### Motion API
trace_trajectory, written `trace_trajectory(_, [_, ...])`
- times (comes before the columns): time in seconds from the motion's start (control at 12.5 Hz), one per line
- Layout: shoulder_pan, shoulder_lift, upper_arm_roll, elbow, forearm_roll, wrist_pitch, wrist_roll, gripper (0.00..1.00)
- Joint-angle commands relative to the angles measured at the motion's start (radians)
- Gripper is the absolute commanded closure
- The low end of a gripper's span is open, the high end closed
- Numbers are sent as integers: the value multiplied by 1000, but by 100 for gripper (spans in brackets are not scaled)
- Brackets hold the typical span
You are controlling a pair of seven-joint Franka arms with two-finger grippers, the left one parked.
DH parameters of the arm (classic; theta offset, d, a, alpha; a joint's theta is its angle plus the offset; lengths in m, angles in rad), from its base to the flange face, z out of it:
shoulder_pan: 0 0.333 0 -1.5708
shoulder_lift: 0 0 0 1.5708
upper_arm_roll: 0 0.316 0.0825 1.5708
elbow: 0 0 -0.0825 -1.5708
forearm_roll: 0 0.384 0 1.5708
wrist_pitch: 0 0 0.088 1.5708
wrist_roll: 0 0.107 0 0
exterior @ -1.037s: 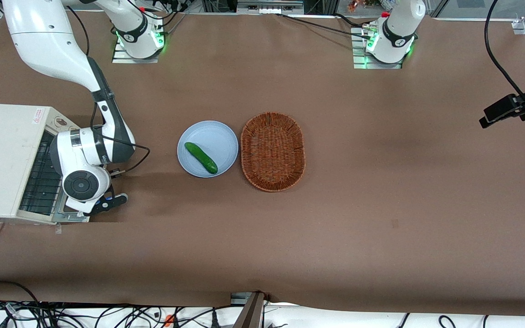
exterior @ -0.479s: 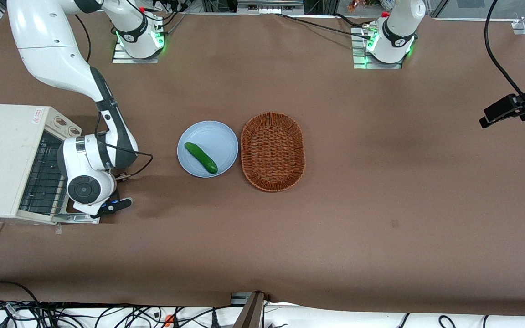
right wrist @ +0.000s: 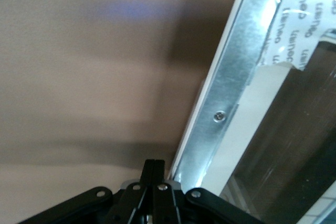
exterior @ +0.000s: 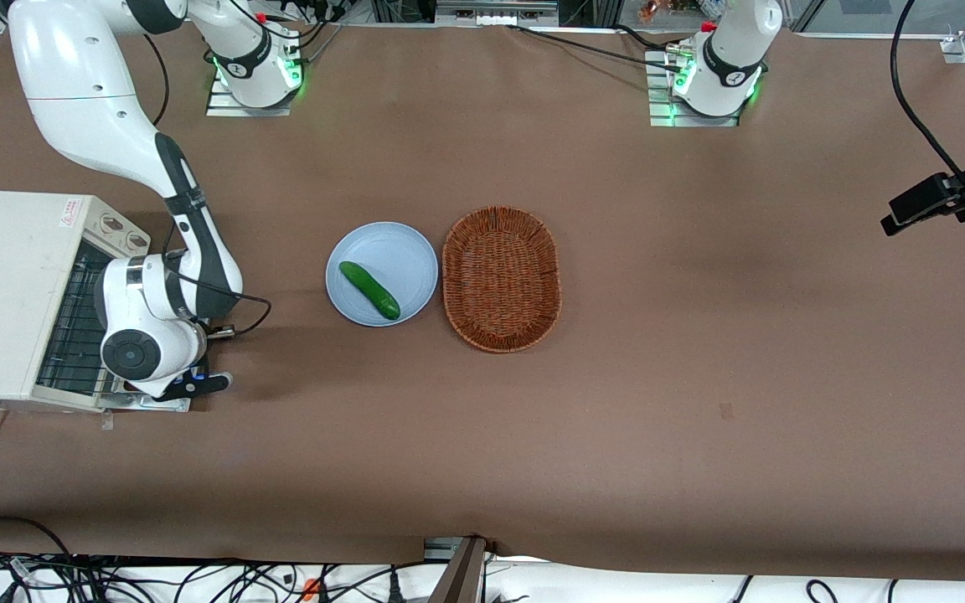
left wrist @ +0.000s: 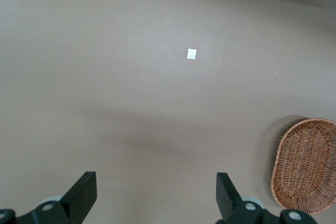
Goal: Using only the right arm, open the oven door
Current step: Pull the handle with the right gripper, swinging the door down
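Observation:
The cream toaster oven (exterior: pixel 5 276) stands at the working arm's end of the table. Its oven door (exterior: pixel 147 403) lies swung down, almost flat, with the bare metal frame of its inner side up; most of it is hidden under the right arm (exterior: pixel 156 293). The wire rack (exterior: pixel 72 327) inside shows. My gripper (exterior: pixel 198 383) hovers just over the door's outer edge. In the right wrist view the gripper (right wrist: pixel 154 170) is shut with its fingers pressed together and nothing between them, next to the door's metal frame (right wrist: pixel 231 93) and dark glass (right wrist: pixel 286 145).
A blue plate (exterior: pixel 411 251) with a green cucumber (exterior: pixel 369 290) sits toward the table's middle, beside a brown wicker basket (exterior: pixel 501 278), which also shows in the left wrist view (left wrist: pixel 307 163). The two-knob control strip (exterior: pixel 121 233) is on the oven's front.
The door has swung further down and its outer edge reaches farther from the oven. The wrist moved out from the oven, then back a little and down.

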Motion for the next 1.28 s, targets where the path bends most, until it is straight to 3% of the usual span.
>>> trace_trajectory(0.0, [-6, -15, -33, -24, 44, -58, 56, 100])
trace_trajectory(0.56, [52, -17, -30, 16, 171, -115, 195, 100])
trace_trajectory(1.12, [46, -107, -33, 123, 187, -284, 91, 100])
trace_trajectory(1.2, [46, -147, -33, 123, 187, -305, 65, 93])
